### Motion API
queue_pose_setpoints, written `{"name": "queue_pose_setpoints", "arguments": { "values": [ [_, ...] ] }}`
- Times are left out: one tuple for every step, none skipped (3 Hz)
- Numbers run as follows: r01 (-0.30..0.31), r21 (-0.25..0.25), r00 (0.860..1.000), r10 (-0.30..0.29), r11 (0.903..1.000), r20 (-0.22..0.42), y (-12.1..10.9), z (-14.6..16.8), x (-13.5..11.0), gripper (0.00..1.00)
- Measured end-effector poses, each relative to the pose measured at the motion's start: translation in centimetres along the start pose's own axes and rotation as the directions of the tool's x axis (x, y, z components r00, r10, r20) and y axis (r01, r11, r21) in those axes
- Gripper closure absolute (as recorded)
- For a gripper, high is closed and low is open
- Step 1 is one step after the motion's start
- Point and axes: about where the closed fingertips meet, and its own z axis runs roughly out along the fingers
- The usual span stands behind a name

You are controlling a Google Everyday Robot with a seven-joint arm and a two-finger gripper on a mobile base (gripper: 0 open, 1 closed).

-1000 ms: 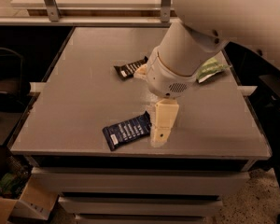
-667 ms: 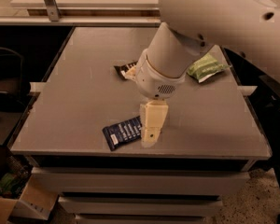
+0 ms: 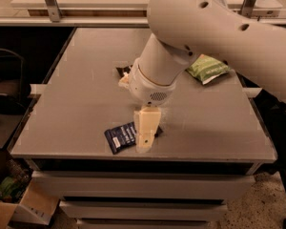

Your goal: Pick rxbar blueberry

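One camera view takes in everything. The blue snack bar point(image 3: 120, 137) lies flat near the front edge of the grey table point(image 3: 71, 104). The gripper point(image 3: 146, 131) points straight down over the bar's right end, at or just above the wrapper; it is spread, not pinching. A green bag point(image 3: 207, 68) lies well behind on the right, and a dark bar point(image 3: 123, 71) peeks out behind the arm point(image 3: 205, 27). The step in hand looks like the grasp itself. Next it likely needs a sure pinch on the thin wrapper, then a straight lift.
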Motion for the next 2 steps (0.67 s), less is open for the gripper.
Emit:
{"name": "queue_pose_setpoints", "arguments": {
  "values": [
    [0.007,-0.023,1.0,-0.007,0.9997,0.006,-0.01,1.22,0.39,0.0],
    [0.013,-0.041,1.0,-0.013,0.9991,0.015,-0.12,2.2,0.67,0.0]
  ]
}}
